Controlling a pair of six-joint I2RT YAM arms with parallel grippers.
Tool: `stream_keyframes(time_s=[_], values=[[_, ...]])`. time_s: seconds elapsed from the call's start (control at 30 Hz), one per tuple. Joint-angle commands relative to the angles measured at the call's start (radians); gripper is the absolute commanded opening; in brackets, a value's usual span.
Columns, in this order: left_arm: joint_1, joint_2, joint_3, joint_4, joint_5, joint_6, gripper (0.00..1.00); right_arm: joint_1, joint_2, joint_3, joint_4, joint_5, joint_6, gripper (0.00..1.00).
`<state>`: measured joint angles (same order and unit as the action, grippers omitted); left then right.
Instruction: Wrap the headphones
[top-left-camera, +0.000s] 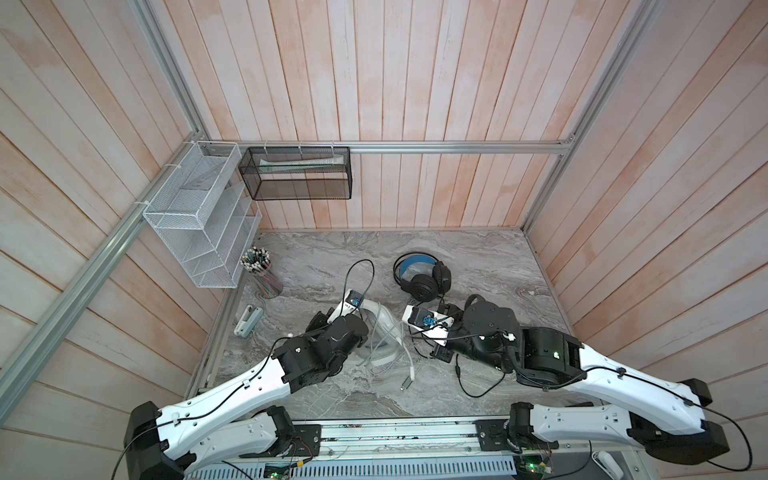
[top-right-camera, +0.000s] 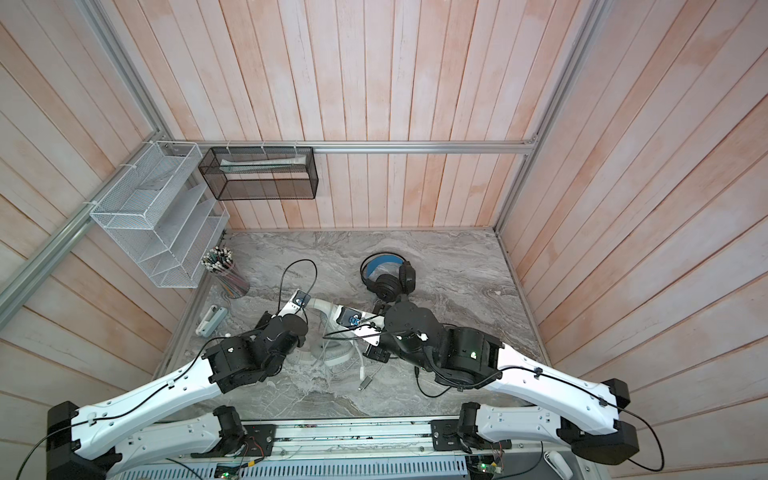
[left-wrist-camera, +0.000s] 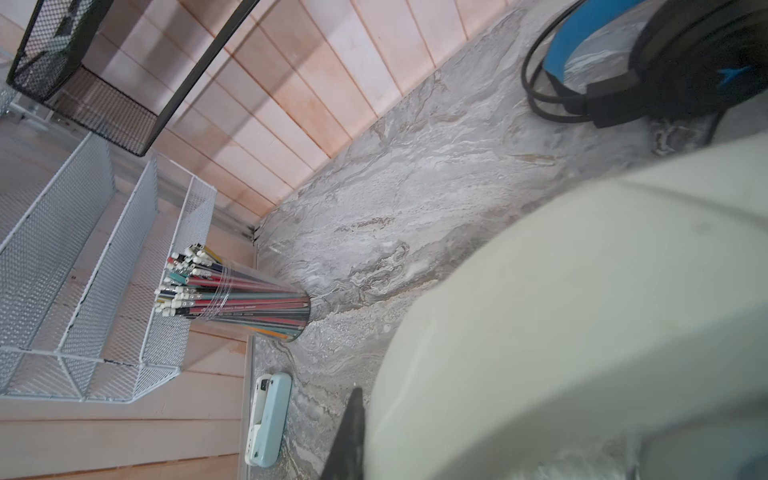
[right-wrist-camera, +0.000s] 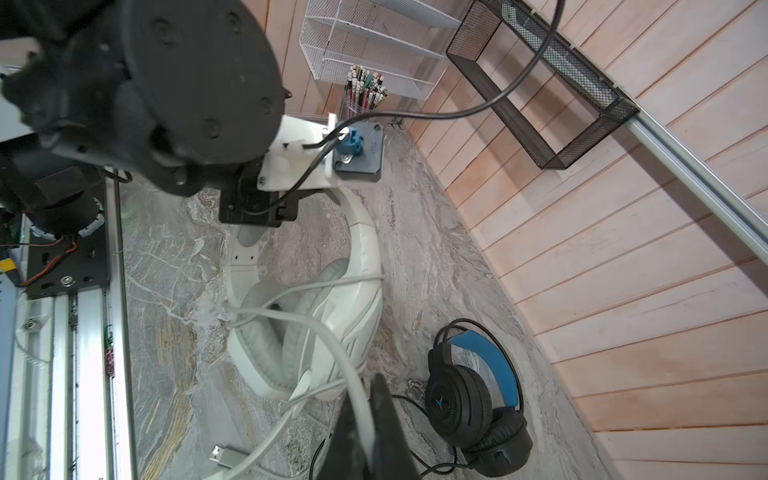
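The white headphones (top-left-camera: 384, 328) (right-wrist-camera: 307, 332) lie mid-table between both arms, earcups folded together, with their grey-white cable (right-wrist-camera: 332, 349) looped loosely over them. My left gripper (left-wrist-camera: 365, 419) is shut on the white headband (left-wrist-camera: 561, 311), which fills the left wrist view; only one finger (left-wrist-camera: 349, 440) shows. My right gripper (right-wrist-camera: 368, 411) is shut on the white cable a little past the earcups. The cable's plug (right-wrist-camera: 224, 455) rests on the table. The black headphones (top-left-camera: 424, 284) (right-wrist-camera: 469, 399), with a blue-lined headband, lie untouched behind, and their black cable (top-left-camera: 469, 382) trails toward the front.
A cup of pencils (top-left-camera: 262, 274) and a pale blue stapler (top-left-camera: 248, 320) sit at the left of the marble table (top-left-camera: 332, 390). A white wire rack (top-left-camera: 199, 220) and a black mesh basket (top-left-camera: 299, 174) hang on the walls at the back left.
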<state>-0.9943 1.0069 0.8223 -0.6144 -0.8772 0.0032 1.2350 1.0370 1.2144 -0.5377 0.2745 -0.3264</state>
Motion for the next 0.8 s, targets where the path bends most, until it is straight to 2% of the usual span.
stream_keyframes(time_s=[0.0,0.17,0.33,0.47,0.67,0.77], values=[[-0.037,-0.028,-0.027,0.092,-0.042,0.018,0.0,-0.038,0.027,0.03,0.128,-0.024,-0.015,0.0],[-0.061,-0.064,-0.036,0.107,-0.046,0.006,0.0,-0.126,0.065,0.016,0.235,-0.073,-0.005,0.0],[-0.064,-0.161,-0.057,0.125,-0.017,-0.013,0.0,-0.249,0.107,-0.02,0.308,-0.144,0.039,0.0],[-0.064,-0.22,-0.081,0.14,0.036,-0.025,0.0,-0.279,0.156,-0.002,0.353,-0.157,0.059,0.0],[-0.066,-0.189,-0.071,0.129,0.047,-0.044,0.0,-0.293,0.206,0.029,0.396,-0.228,0.081,0.0],[-0.068,-0.193,-0.072,0.132,0.055,-0.048,0.0,-0.307,0.208,-0.007,0.451,-0.199,0.084,0.0]])
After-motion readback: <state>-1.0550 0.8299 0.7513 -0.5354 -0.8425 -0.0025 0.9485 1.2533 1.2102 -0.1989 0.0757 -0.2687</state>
